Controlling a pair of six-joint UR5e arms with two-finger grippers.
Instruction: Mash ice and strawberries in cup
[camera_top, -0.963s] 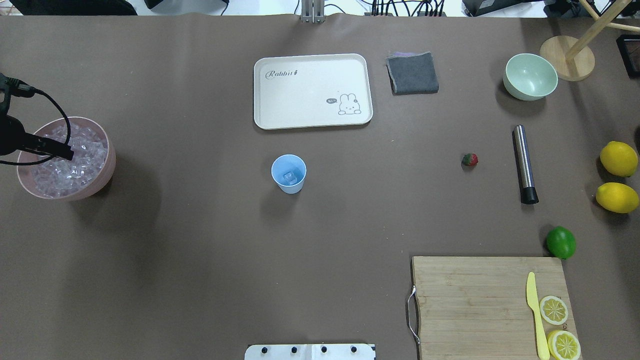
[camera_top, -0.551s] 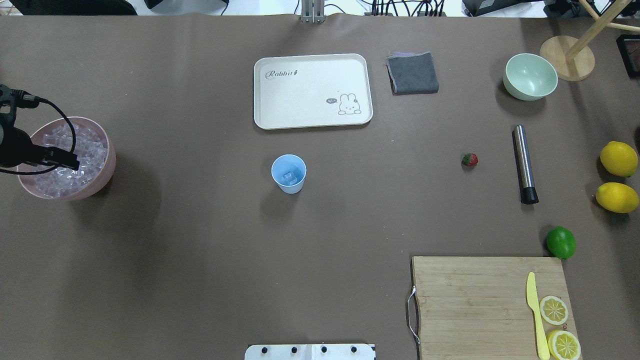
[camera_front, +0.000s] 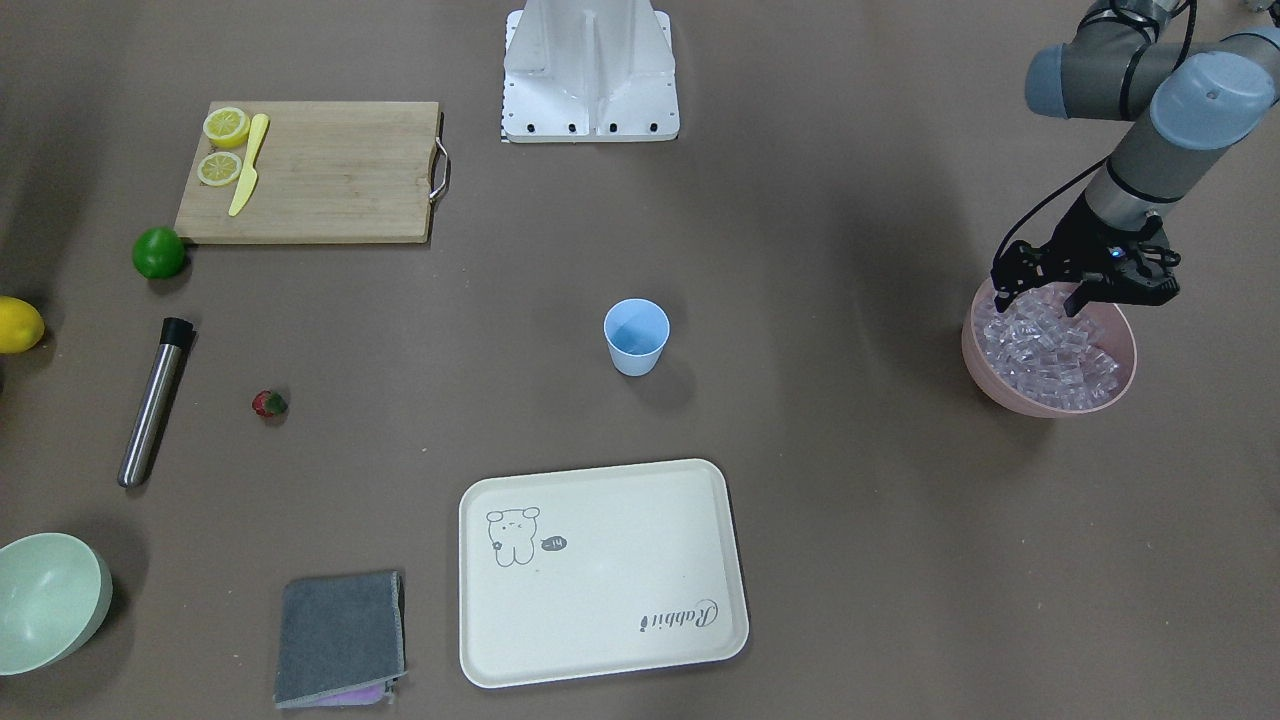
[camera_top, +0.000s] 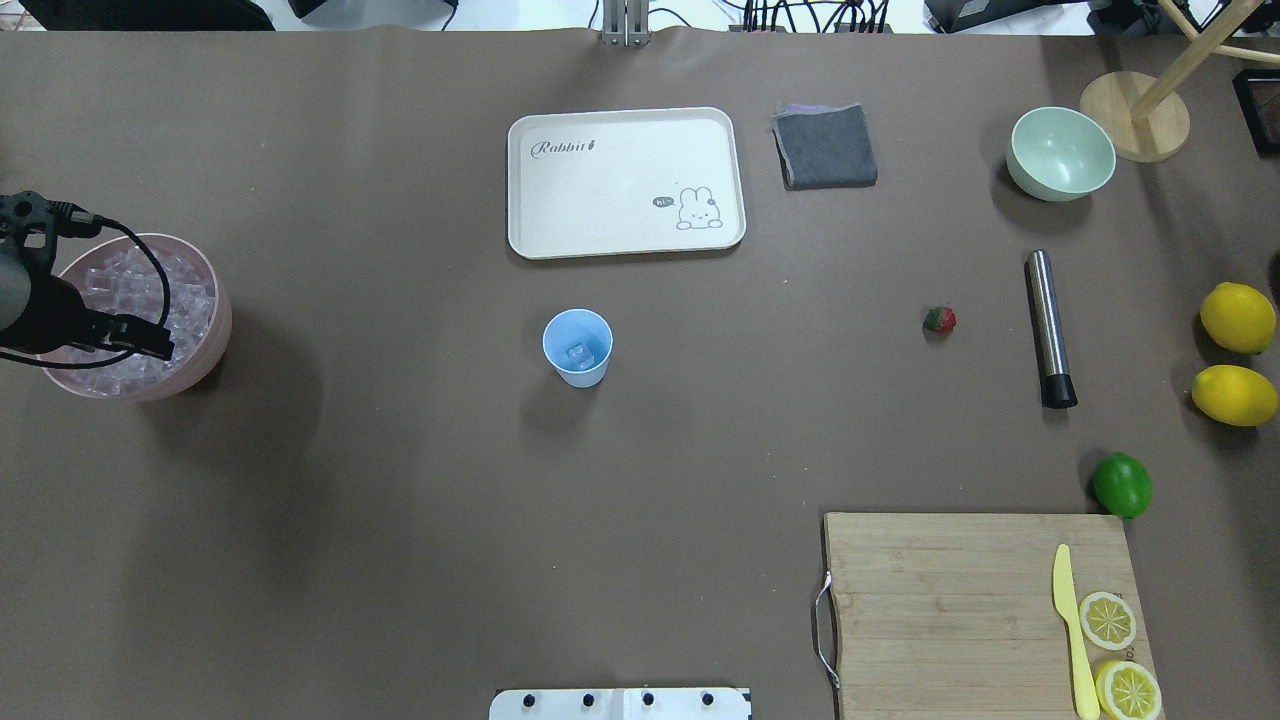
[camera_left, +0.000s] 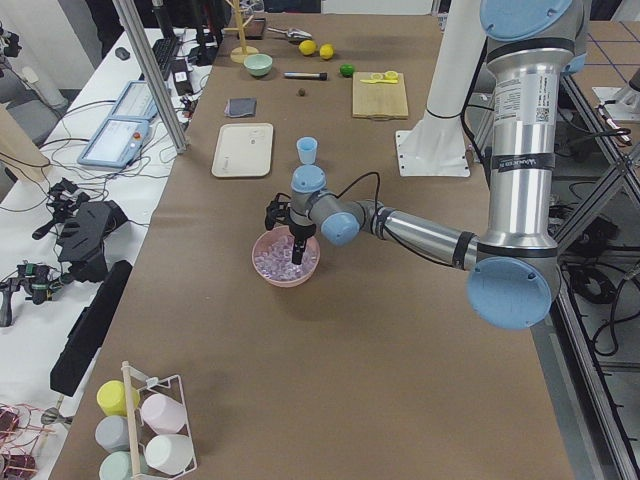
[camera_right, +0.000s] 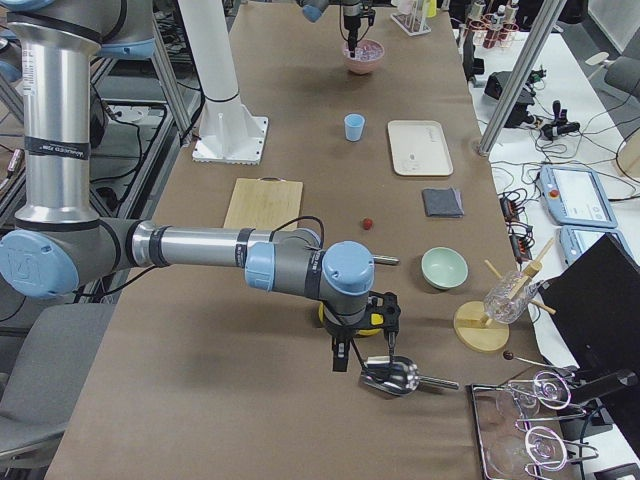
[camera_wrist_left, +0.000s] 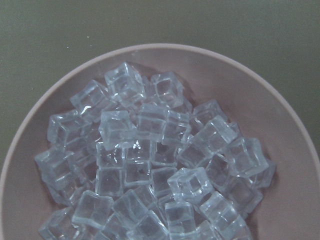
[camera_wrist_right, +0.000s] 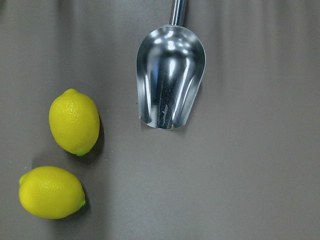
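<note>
brown table (camera_top: 400, 540), cup (camera_top: 579, 375), cluttered desks (camera_left: 22, 205)

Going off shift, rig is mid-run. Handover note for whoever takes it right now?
Left gripper: open, over the pink bowl of clear ice cubes, nothing seen held.
Right gripper: above a metal scoop beside yellow lemons; open.
Done: one cube in the small light-blue plastic cup, mid-table.
Small red strawberry lies on the table, apart from it.
Left: more ice if wanted, strawberry into cup, mash.
</note>
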